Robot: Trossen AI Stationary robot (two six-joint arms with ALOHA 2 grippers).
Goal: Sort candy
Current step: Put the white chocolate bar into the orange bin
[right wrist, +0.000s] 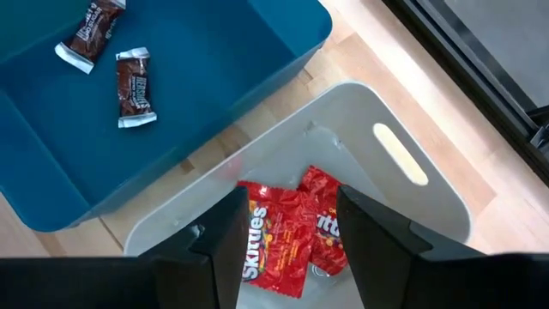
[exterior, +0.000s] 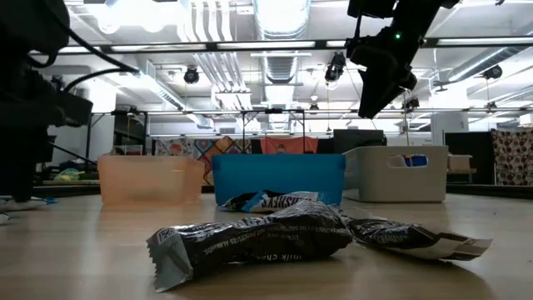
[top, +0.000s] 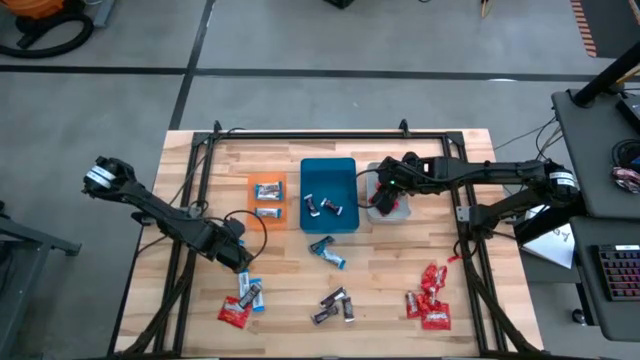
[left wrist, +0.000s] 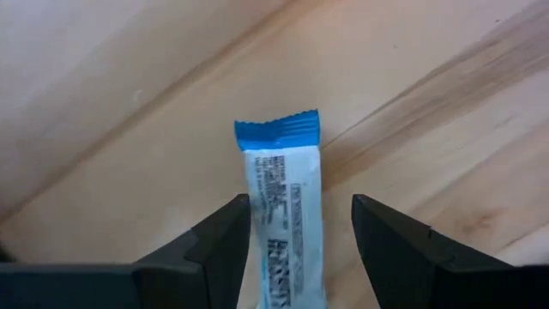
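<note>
My left gripper (left wrist: 300, 245) is open, low over the table near its near-left part (top: 243, 265). Its fingers stand on either side of a light blue-and-white candy (left wrist: 283, 215) lying flat on the wood. My right gripper (right wrist: 287, 236) is open above the grey tray (right wrist: 403, 172), which holds red candy packets (right wrist: 287, 232). Two dark brown candies (right wrist: 133, 81) lie in the teal tray (top: 330, 175). Blue-and-white candies (top: 267, 190) lie in the orange tray (top: 253, 200). Loose on the table are red candies (top: 430, 300), brown ones (top: 335, 305) and blue-and-white ones.
The three trays stand side by side at the table's middle, toward the far side. A red candy (top: 233, 315) and another candy (top: 250, 293) lie just nearer than my left gripper. A black frame (top: 330, 133) runs round the tabletop. Bare wood lies between the candy piles.
</note>
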